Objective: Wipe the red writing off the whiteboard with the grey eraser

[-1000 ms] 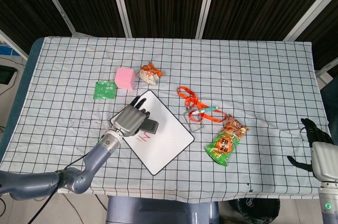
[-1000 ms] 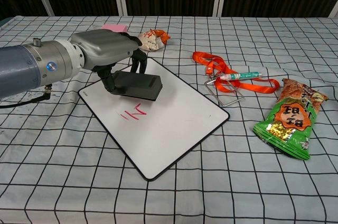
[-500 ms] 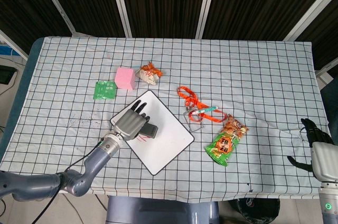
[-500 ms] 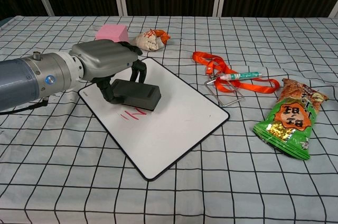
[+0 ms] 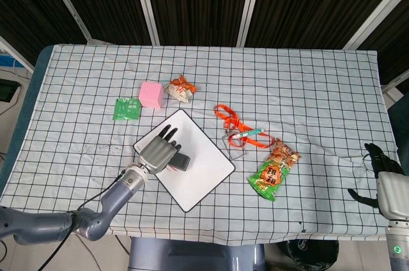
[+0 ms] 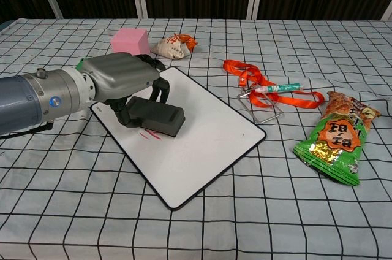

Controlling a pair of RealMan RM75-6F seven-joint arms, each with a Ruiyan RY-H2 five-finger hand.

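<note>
The whiteboard [image 5: 198, 169] [image 6: 202, 137] lies tilted on the checked cloth at the table's front. My left hand [image 5: 158, 151] [image 6: 119, 76] grips the grey eraser [image 5: 181, 161] [image 6: 156, 114] and presses it flat on the board's left part. A short stroke of red writing [image 6: 150, 134] shows just in front of the eraser; the rest is hidden under it. My right hand [image 5: 380, 159] hangs at the far right, above the table's edge, holding nothing, its fingers spread.
A pink block [image 5: 151, 94] [image 6: 130, 42], a green packet [image 5: 126, 108] and a wrapped snack [image 5: 181, 89] [image 6: 173, 46] lie behind the board. An orange lanyard with pen [image 5: 239, 131] [image 6: 269, 88] and a green snack bag [image 5: 273, 172] [image 6: 334, 137] lie to its right.
My left hand has slid the eraser toward the table's front, over the red writing. Less of the writing shows now. The right hand has not moved.
</note>
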